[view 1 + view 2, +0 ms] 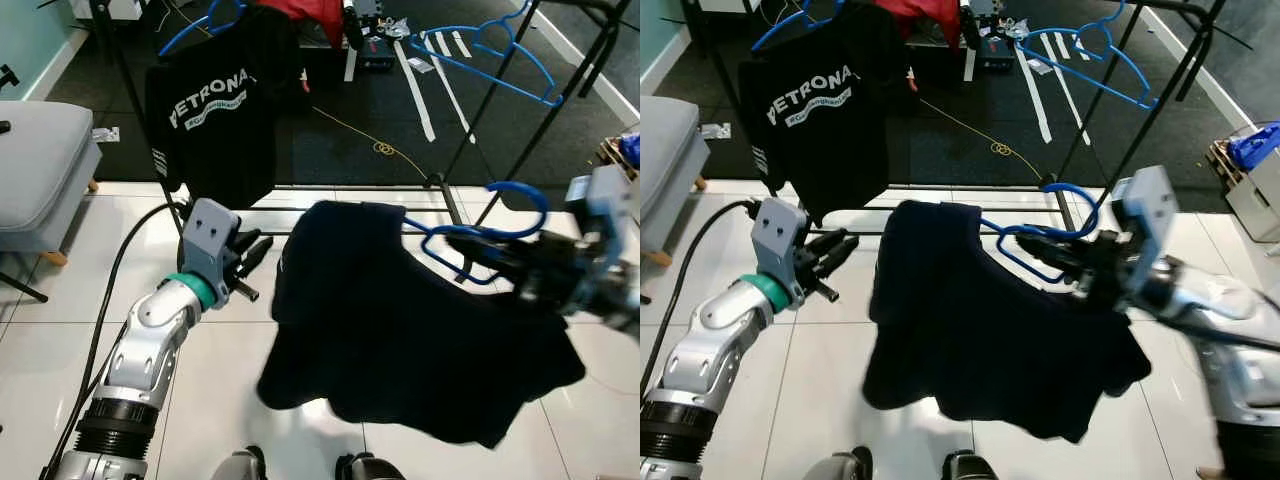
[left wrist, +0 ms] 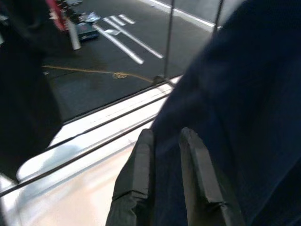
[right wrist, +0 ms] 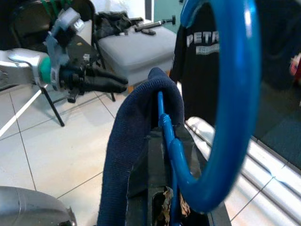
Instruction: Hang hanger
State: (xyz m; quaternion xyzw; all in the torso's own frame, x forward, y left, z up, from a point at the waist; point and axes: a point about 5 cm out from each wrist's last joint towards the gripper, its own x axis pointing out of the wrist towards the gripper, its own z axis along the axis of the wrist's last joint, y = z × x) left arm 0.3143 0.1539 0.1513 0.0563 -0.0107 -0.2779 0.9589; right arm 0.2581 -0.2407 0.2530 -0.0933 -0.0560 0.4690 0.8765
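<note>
A black clothes rack (image 1: 470, 130) stands on the white tile floor (image 1: 210, 390), carrying a black Petronas T-shirt (image 1: 215, 115) and an empty blue hanger (image 1: 495, 60). Before it, a navy sweater (image 1: 400, 320) droops from another blue hanger (image 1: 1045, 240), pinched by the right gripper (image 1: 1065, 255). The left gripper (image 1: 262, 250), fingers apart, hovers just beside the sweater

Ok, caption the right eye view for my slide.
Right gripper holds a blue hanger draped with a dark shirt before the rack; left gripper hovers beside the shirt.
</note>
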